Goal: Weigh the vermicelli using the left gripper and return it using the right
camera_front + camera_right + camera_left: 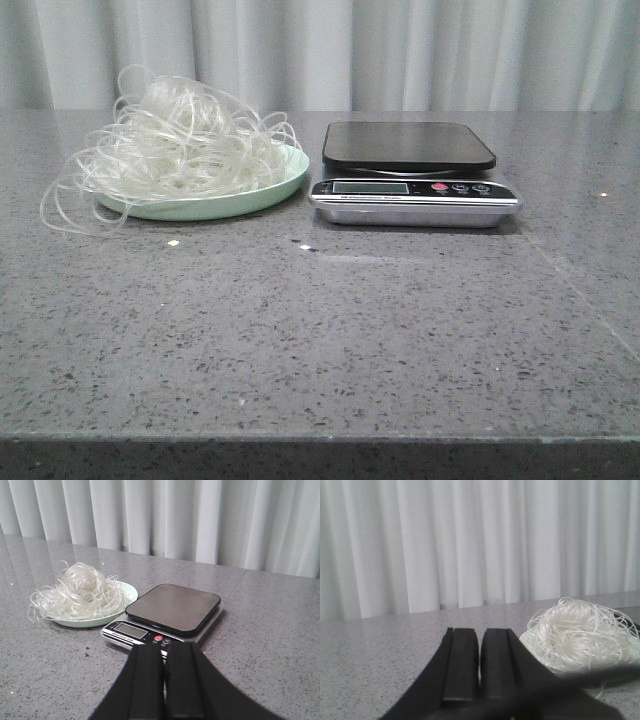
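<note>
Loosely piled, the vermicelli (175, 145) is a fluffy heap of thin, translucent whitish loops resting on a shallow, round, pale green plate (290, 178) at the left rear of the table; stray strands spill over the plate's left rim onto the table. Just to its right, close but apart from the plate, stands a kitchen scale (412, 175) with a dark, rounded-rectangle platform, bare, above a shiny metal base carrying a display and small buttons. The table (320, 340) is grey speckled stone, glossy enough to catch glints, with a wide open stretch between these things and its front edge. Pleated pale curtains (400, 50) hang behind.

Neither arm appears in the front view. The left wrist view shows the left gripper (479, 665), its flat matte black fingers drawn together with only a thin slit between, holding nothing, the heap off to one side. The right gripper (165, 685) looks likewise closed and empty, with the scale beyond it.
</note>
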`<state>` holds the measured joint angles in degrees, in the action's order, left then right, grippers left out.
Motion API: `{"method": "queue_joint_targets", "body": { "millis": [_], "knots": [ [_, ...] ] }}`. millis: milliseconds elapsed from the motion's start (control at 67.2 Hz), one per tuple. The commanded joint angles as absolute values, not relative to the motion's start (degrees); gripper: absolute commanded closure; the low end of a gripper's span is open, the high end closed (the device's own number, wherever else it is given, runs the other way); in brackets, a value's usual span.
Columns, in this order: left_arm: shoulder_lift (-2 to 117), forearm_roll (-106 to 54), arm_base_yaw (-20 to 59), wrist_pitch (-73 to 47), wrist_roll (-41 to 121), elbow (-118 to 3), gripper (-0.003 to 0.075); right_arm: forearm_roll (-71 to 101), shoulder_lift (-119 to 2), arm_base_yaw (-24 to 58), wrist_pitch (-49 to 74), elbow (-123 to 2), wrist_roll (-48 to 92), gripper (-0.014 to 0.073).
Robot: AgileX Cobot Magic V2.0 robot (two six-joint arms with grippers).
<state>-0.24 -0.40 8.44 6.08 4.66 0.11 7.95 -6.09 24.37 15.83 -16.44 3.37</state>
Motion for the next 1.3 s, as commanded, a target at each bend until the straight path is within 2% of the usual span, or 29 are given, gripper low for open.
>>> {"method": "queue_joint_targets", "body": {
  "millis": [0, 238, 491, 655, 893, 1281],
  "knots": [
    [-1.4, -0.5, 8.8, 10.6, 4.1, 0.6, 0.0593, 8.2, -6.8, 24.1, 11.0, -18.0, 3.5, 0.0414],
    [-1.4, -0.5, 8.8, 10.6, 4.1, 0.6, 0.0593, 7.7, -6.8, 23.3, 10.8, -16.9, 3.5, 0.0414],
    [-1.4, -0.5, 8.8, 10.6, 4.1, 0.6, 0.0593, 5.3, -6.8, 10.8, -2.1, -8.5, 3.4, 0.0414],
    [-1.4, -0.5, 8.8, 10.6, 4.1, 0.6, 0.0593, 5.9, -6.7, 5.9, -5.8, -4.1, 3.4, 0.0414],
    [-1.4, -0.5, 8.8, 10.6, 4.1, 0.6, 0.0593, 5.9, 1.8, 5.7, -6.9, 0.5, 3.4, 0.0414],
    [-1.4, -0.5, 8.8, 10.6, 4.1, 0.6, 0.0593, 6.0, 1.5, 5.7, -7.0, 1.1, 2.9, 0.0414]
  ]
}}
